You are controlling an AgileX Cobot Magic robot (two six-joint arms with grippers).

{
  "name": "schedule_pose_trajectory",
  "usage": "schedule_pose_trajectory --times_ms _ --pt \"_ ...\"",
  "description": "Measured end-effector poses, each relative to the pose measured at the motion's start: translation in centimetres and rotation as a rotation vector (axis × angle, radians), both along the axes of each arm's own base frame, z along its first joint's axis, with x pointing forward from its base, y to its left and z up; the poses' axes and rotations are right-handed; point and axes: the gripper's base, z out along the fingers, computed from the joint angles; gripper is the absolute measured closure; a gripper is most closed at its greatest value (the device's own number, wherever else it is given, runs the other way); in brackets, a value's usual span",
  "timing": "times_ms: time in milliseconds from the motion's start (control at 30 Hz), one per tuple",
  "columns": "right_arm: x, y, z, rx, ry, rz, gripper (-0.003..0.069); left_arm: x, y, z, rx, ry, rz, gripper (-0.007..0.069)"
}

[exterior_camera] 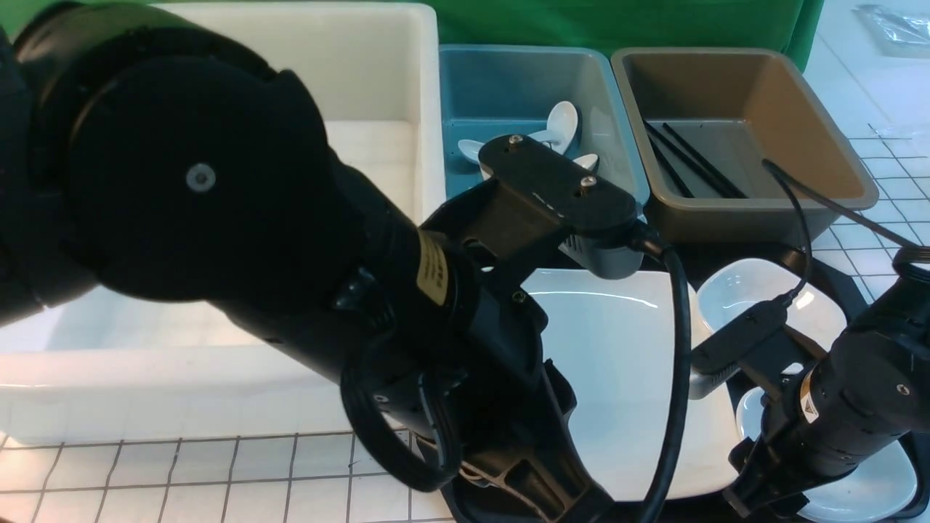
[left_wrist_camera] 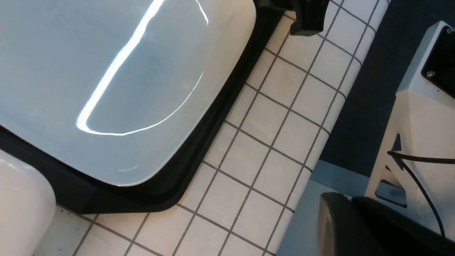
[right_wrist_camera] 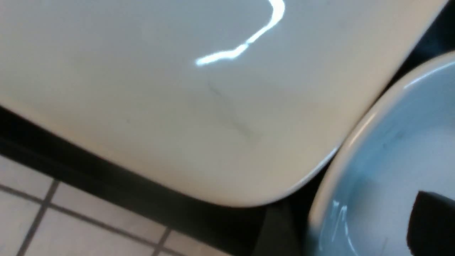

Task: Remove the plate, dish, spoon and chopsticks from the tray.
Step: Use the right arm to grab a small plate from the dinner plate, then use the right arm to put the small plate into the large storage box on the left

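Observation:
The large white square plate (exterior_camera: 617, 349) (left_wrist_camera: 106, 71) (right_wrist_camera: 177, 89) lies on the black tray (exterior_camera: 839, 283) (left_wrist_camera: 142, 199) (right_wrist_camera: 106, 181). Two small white dishes sit on the tray to its right, one far (exterior_camera: 755, 294) and one near (exterior_camera: 872, 494) (right_wrist_camera: 391, 142). My right gripper (exterior_camera: 755, 490) (right_wrist_camera: 352, 227) is open at the near dish, its jaws astride the rim beside the plate's corner. One finger (right_wrist_camera: 430, 224) is inside the dish. My left gripper (left_wrist_camera: 350, 204) is shut and empty, over the table's front edge beyond the tray's corner. White spoons (exterior_camera: 563, 120) lie in the blue bin, black chopsticks (exterior_camera: 697, 171) in the brown bin.
A large white tub (exterior_camera: 218, 378) stands left of the tray. The blue bin (exterior_camera: 465, 87) and brown bin (exterior_camera: 821, 123) stand behind the tray. My left arm (exterior_camera: 290, 240) hides much of the front view. A cable (exterior_camera: 679, 378) hangs over the plate.

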Motion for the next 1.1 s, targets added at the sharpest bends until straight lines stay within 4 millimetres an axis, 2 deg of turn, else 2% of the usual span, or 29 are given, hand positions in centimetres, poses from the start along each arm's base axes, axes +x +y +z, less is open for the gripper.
schedule_pose_trajectory --times_ms 367,533,667,800,867,900,933,967,1100 --pt "0.2 0.0 -0.7 -0.016 0.016 -0.004 0.0292 0.0 0.0 0.0 -0.003 0.010 0.014 0.0641" --pt "0.2 -0.1 -1.0 -0.045 0.036 0.018 0.0466 0.0 0.0 0.0 -0.003 0.013 0.018 0.0641" --pt "0.1 -0.2 -0.6 -0.056 0.035 0.026 0.0475 0.0 0.0 0.0 -0.004 0.017 0.023 0.0641" --pt "0.1 -0.4 1.4 -0.066 0.015 0.016 0.0543 0.0 0.0 0.0 -0.003 0.018 0.027 0.0641" --pt "-0.1 -0.6 4.0 -0.056 -0.015 -0.006 0.0588 0.1 0.1 0.0 0.004 0.009 0.033 0.0641" --pt "-0.4 -0.8 5.5 -0.040 -0.044 -0.015 0.0589 0.2 0.1 0.0 0.005 0.003 0.044 0.0641" --pt "-0.5 -0.8 5.7 -0.040 -0.046 -0.016 0.0589 0.2 0.1 0.0 0.005 -0.001 0.047 0.0641" --pt "-0.7 -0.9 7.6 -0.015 -0.094 -0.021 0.0589 0.4 0.1 0.0 0.003 -0.013 0.066 0.0641" --pt "-1.2 -1.3 12.4 0.051 -0.230 -0.020 0.0589 0.9 0.2 0.1 -0.001 -0.051 0.107 0.0641"
